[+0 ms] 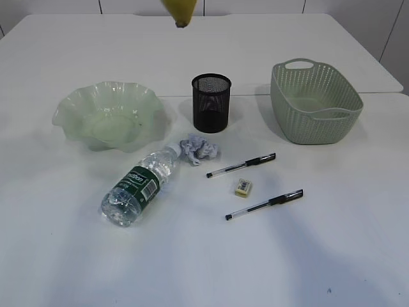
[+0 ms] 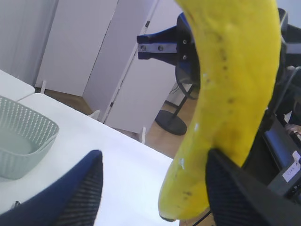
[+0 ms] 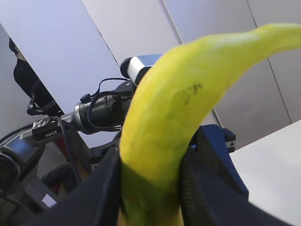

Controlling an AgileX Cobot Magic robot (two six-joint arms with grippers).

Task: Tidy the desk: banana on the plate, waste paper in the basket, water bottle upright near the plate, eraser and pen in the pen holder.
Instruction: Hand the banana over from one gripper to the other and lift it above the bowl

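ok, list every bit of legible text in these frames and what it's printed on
"PIPER": white letters on the dark arm link, right wrist view.
Water bottle green label: white brand word, too blurred to read.
Eraser: dark print on its yellow wrapper, too small to read.
White tag at the left wrist view's right edge: markings unreadable.
Nothing else carries text.

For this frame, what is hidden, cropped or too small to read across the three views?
- Exterior view: only the tip of the yellow banana shows; the top edge cuts off the rest and both arms.
- Left wrist view: the banana lies against one of the fingers; the other finger stands clear of it.
- Right wrist view: the banana blocks part of the other arm.
- Exterior view: the contents of the black mesh pen holder and the print on the small yellow eraser are unreadable.
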